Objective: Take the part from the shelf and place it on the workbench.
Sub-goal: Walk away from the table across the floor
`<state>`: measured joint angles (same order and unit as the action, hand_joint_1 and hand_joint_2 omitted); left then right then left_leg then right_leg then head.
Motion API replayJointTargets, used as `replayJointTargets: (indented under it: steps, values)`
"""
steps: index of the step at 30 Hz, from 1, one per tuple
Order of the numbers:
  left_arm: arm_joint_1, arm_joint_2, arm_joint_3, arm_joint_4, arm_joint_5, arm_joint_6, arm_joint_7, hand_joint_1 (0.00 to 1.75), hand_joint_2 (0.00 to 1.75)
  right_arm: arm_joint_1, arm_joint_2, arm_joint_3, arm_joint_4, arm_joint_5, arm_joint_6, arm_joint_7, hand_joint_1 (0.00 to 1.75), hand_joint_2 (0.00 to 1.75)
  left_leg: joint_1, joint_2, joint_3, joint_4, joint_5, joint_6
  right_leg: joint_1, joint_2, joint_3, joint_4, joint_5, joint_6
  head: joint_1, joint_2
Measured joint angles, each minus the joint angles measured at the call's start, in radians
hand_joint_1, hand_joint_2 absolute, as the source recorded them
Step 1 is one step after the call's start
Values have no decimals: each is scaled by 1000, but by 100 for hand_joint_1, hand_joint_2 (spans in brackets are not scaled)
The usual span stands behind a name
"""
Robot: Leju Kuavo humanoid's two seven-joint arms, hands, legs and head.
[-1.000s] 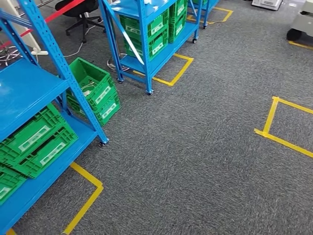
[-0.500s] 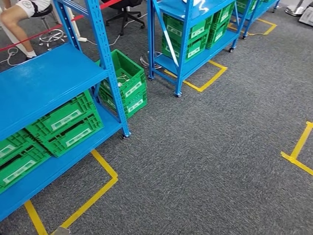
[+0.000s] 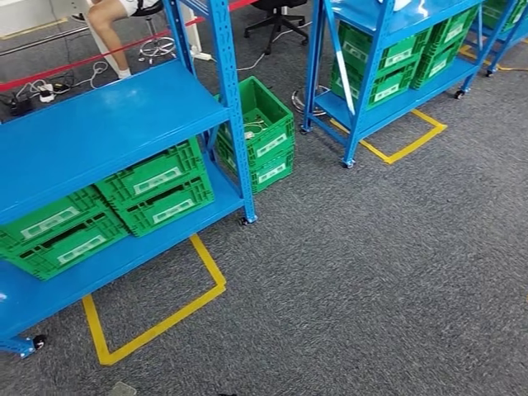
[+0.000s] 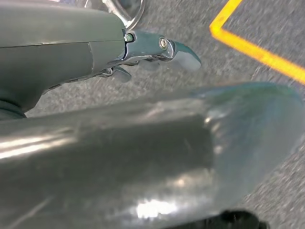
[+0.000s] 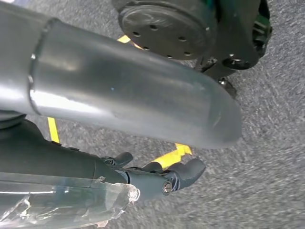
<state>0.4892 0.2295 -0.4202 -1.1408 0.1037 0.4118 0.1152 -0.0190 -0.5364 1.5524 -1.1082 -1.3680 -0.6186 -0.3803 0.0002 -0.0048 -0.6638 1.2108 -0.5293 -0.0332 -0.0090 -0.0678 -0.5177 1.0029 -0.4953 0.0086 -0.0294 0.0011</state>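
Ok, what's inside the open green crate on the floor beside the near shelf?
The open green crate holds a few small whitish items or cables, too small to identify. Its near wall hides part of the bottom. It sits on another crate.

I see the blue metal shelf (image 3: 112,124) upright on small wheels at the carpet's left side, its near foot outside a yellow tape outline, with green crates on its lower level. Crinkled clear plastic lies along my right hand (image 5: 154,179); I see no part there.
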Motion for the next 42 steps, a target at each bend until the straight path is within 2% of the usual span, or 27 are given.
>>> replayJointTargets:
  steps: [2,4,6,7,9,11,13,14,16,17,19,20,22,23,25,27,29,30,31,32,34,35,37,38,39,40,42]
  values:
    - [-15,30,-60,2,53,34,-5,0,0,-1,1,0,2,0,1,-1,0,0,-7,52,79,-144,59,9,4,-24,7,1,-5,5,-1,0]
    - [-37,58,-126,3,116,74,-15,0,0,-2,1,0,4,1,3,-1,0,0,-15,93,119,-223,76,21,9,-47,10,1,-12,13,0,0]
    - [-55,82,-190,5,164,105,-25,0,0,-5,1,0,6,0,4,-1,0,0,-17,74,118,-231,74,30,11,-71,19,-4,-17,22,0,0]
    - [-60,92,-220,6,177,113,-28,0,0,-7,1,-1,7,0,4,-1,0,0,-15,62,119,-233,75,35,10,-68,24,-2,-22,28,0,0]
    - [-70,108,-264,7,187,119,-31,0,0,-10,2,0,8,1,5,-2,0,0,-8,39,121,-237,80,46,7,-17,6,47,-55,39,3,0]
    - [-82,118,-290,8,190,120,-32,0,0,-7,2,0,10,-1,5,-2,0,0,-4,13,118,-237,83,52,4,46,-57,175,-119,45,7,0]
    - [-88,123,-308,9,190,121,-33,0,0,-2,3,0,12,-2,5,-1,0,0,-4,-18,117,-236,83,53,4,63,-119,287,-152,46,8,0]
    - [-89,125,-315,10,191,121,-33,0,0,-1,4,0,13,-2,5,-1,0,0,-4,-33,118,-236,83,53,3,65,-129,294,-139,45,8,0]
    - [-90,129,-326,13,191,121,-33,0,0,-1,5,0,14,-2,5,-1,0,0,-2,-62,123,-235,82,51,0,80,-89,188,-63,43,8,0]
    - [-92,131,-331,13,191,121,-33,0,0,-1,5,0,15,-2,5,-2,0,0,-2,-76,124,-235,82,48,-4,109,-58,115,-29,43,8,0]
    - [-95,136,-336,14,192,122,-33,0,0,-1,6,1,16,-3,5,-1,0,0,-2,-102,119,-232,83,38,-11,156,-16,20,1,40,8,0]
    - [-96,138,-338,14,192,122,-33,0,0,0,7,1,17,-4,5,-1,0,0,-2,-114,114,-232,86,31,-11,166,-10,10,-1,37,8,0]
    - [-95,142,-342,15,192,123,-33,0,0,1,8,0,18,-4,5,-1,0,0,3,-137,105,-234,93,19,-8,141,-7,9,2,25,7,0]
    - [-94,143,-344,15,192,124,-33,0,0,0,9,0,18,-4,6,-1,0,0,3,-130,101,-230,90,13,-8,129,-7,7,3,19,6,0]
    - [-96,146,-351,16,195,126,-33,0,0,-3,10,0,20,-4,6,-2,0,0,0,-77,72,-172,53,4,-9,102,-6,3,6,7,0,0]
    - [-105,149,-361,17,213,134,-36,0,0,-1,10,0,21,-4,8,-2,0,0,-1,-22,12,-48,-12,-2,-5,73,-6,3,5,0,-5,0]
    - [-116,154,-380,17,247,152,-42,0,0,2,11,0,24,-4,11,-2,0,0,0,-9,-33,42,-38,-3,-2,41,-5,3,2,-3,-5,0]
    - [-120,158,-393,17,266,162,-46,0,0,1,11,0,25,-4,12,-2,0,0,0,-7,-30,39,-24,-1,-1,26,-4,3,1,-4,-5,0]
    - [-124,162,-408,18,285,172,-50,0,0,-1,12,0,26,-4,14,-2,0,0,-1,-3,-7,-2,5,1,0,13,-1,3,-1,-4,-5,0]
    - [-127,167,-422,18,303,181,-55,0,0,-3,13,0,27,-4,16,-2,0,0,-2,10,29,-66,39,6,1,2,2,3,-3,-2,-5,0]
    - [-140,176,-449,18,339,199,-65,0,0,-5,14,0,30,-4,20,-1,0,0,-9,50,94,-187,79,14,7,-21,4,4,-10,5,-5,0]
    - [-148,182,-463,18,356,209,-70,0,0,-5,15,0,32,-3,22,-1,0,0,-12,61,108,-217,83,19,10,-31,4,4,-14,9,-5,0]
    - [-162,191,-497,18,389,230,-79,0,0,-10,18,0,38,-3,30,0,0,0,-13,48,110,-229,81,29,13,-53,11,0,-18,17,-5,0]
    - [-166,196,-517,18,402,239,-82,0,0,-14,19,0,42,-2,35,0,0,0,-11,38,111,-231,82,34,13,-55,15,1,-22,22,-4,0]
    - [-170,201,-537,18,413,247,-85,0,0,-17,21,0,46,-1,38,0,0,0,-9,29,112,-234,84,39,11,-42,15,13,-32,28,-2,0]
    - [-175,205,-555,18,421,252,-87,0,0,-18,23,0,50,0,41,0,0,0,-5,20,114,-236,86,44,10,-17,3,43,-51,33,1,0]
    - [-186,211,-582,18,434,262,-89,0,0,-14,27,0,56,2,44,1,0,0,-2,0,112,-236,89,50,7,42,-60,170,-112,40,9,0]
